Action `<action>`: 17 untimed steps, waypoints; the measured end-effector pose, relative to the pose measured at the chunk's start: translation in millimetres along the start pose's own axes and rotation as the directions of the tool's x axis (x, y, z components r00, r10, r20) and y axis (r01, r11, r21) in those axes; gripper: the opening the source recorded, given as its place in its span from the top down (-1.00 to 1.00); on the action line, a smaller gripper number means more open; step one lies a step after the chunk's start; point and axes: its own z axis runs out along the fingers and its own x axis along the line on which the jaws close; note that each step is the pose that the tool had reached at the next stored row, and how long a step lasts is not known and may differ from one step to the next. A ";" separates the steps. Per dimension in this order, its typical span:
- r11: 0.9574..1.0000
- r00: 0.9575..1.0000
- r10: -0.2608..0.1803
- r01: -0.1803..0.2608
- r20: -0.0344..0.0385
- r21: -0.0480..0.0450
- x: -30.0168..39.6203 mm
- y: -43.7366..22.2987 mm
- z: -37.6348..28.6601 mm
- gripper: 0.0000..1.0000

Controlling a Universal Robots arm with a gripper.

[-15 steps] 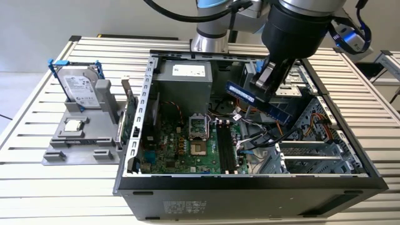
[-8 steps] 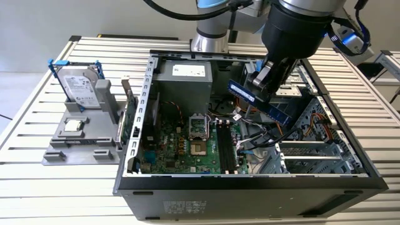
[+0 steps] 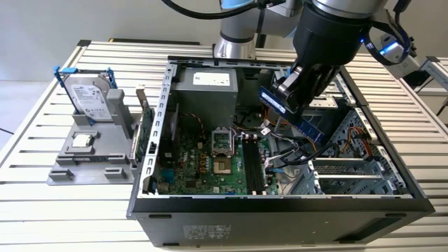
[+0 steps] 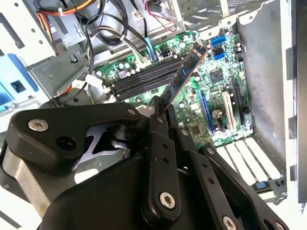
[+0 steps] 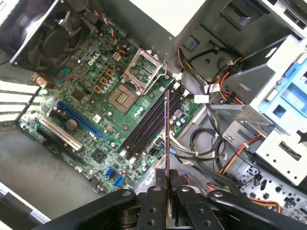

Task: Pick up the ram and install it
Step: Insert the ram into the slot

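1. Nearest us in the first wrist view, the end effector [image 5: 168, 191] pinches the ram [image 5: 166, 139] by its middle, edge-on above the memory slots [image 5: 146, 129].
2. We judge the ram should lie parallel to one slot and go down level. In the exterior view it hangs tilted, clear of the motherboard [image 3: 196, 157].
3. The arm [image 3: 336, 26] reaches down from above into the open computer case [image 3: 280, 202], wrist vertical.

Slatted table [image 3: 42, 210] — bearing computer case [image 3: 280, 226] and grey fixture [image 3: 91, 163].
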 end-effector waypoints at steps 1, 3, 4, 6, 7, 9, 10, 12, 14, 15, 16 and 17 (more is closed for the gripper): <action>1.000 1.000 0.014 -0.014 0.000 0.000 0.0 0.0 0.0 1.00; 0.999 0.999 0.042 -0.042 0.000 0.000 0.0 0.0 -0.1 1.00; 0.998 0.998 0.055 -0.055 0.000 0.000 0.0 0.0 -0.1 1.00; 0.997 0.997 0.083 -0.083 0.000 0.001 0.0 -0.1 -0.1 1.00; 0.995 0.995 0.098 -0.098 0.000 0.001 0.0 0.0 -0.1 1.00; 0.992 0.992 0.124 -0.124 0.000 0.001 0.1 0.0 -0.1 1.00; 0.991 0.991 0.137 -0.137 0.000 0.001 0.1 -0.1 -0.1 1.00; 0.986 0.986 0.165 -0.165 0.001 0.001 0.0 0.0 0.0 1.00; 0.981 0.981 0.193 -0.193 0.001 0.001 0.0 0.0 -0.1 1.00; 0.978 0.978 0.208 -0.208 0.001 0.001 0.0 -0.1 -0.1 1.00; 0.975 0.975 0.222 -0.222 0.001 0.001 0.0 0.0 -0.1 1.00; 0.972 0.972 0.236 -0.236 0.001 0.001 0.0 0.0 -0.1 1.00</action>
